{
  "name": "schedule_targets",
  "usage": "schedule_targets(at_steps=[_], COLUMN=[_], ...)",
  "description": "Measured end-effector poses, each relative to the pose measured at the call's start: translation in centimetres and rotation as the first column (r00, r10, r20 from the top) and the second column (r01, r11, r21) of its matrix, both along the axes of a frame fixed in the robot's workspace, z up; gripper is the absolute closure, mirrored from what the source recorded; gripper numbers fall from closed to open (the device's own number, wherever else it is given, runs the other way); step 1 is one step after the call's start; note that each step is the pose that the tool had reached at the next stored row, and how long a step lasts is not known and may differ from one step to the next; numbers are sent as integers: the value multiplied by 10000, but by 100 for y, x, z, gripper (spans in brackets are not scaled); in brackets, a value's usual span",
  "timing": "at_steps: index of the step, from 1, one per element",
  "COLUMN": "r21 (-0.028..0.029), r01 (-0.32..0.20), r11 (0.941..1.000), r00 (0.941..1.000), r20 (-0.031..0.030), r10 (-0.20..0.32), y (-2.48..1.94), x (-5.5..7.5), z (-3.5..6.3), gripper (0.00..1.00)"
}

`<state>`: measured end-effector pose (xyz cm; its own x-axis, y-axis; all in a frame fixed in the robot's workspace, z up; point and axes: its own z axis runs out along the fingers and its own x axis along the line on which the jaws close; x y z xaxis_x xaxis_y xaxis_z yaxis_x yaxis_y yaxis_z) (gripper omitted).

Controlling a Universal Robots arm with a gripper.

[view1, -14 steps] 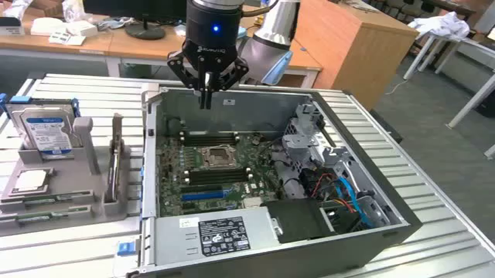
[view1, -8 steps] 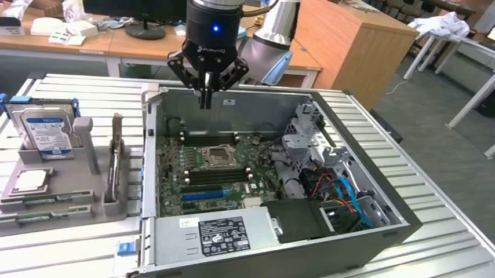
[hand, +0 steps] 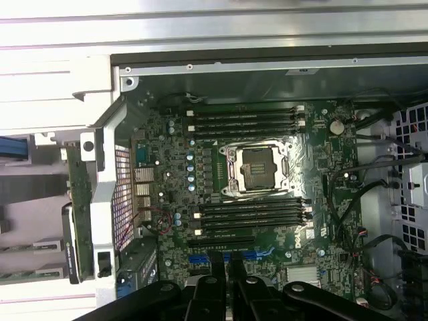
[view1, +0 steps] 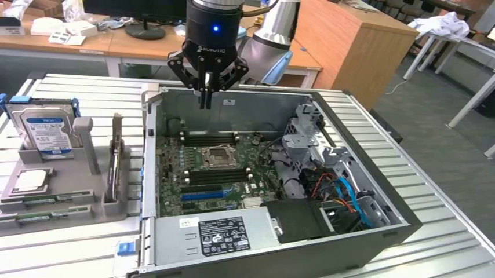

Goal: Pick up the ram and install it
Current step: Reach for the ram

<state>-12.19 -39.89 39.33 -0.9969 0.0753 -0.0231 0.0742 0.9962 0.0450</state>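
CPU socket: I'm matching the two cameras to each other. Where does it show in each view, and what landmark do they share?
Exterior view: the CPU socket sits inside the open computer case, a little toward the exterior view's left of centre.
Wrist view: the CPU socket lies between two banks of black slots.
Shared landmark: the memory slots, which flank the socket on two opposite sides in both views.

On the table, open computer case; inside, motherboard with CPU socket between memory slots. Power supply at the near end. On the exterior view's left, holder with hard drive, processor, ram, and expansion card upright, nearest the case.
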Motion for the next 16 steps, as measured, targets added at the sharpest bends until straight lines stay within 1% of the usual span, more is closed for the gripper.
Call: schedule_targets(at_steps=[5, 7, 8, 10, 16], r21=[0, 1, 1, 1, 0], r01=[-1, -1, -1, -1, 1], r11=[10000, 10000, 10000, 10000, 10000], r00=[10000, 10000, 10000, 10000, 10000], r20=[0, 1, 2, 31, 34], r10=[1, 1, 1, 1, -1], y=[0, 0, 0, 0, 0], x=[0, -24, -58, -150, -420], z=[-1, -4, -5, -6, -13], gripper=[83, 83, 83, 83, 83])
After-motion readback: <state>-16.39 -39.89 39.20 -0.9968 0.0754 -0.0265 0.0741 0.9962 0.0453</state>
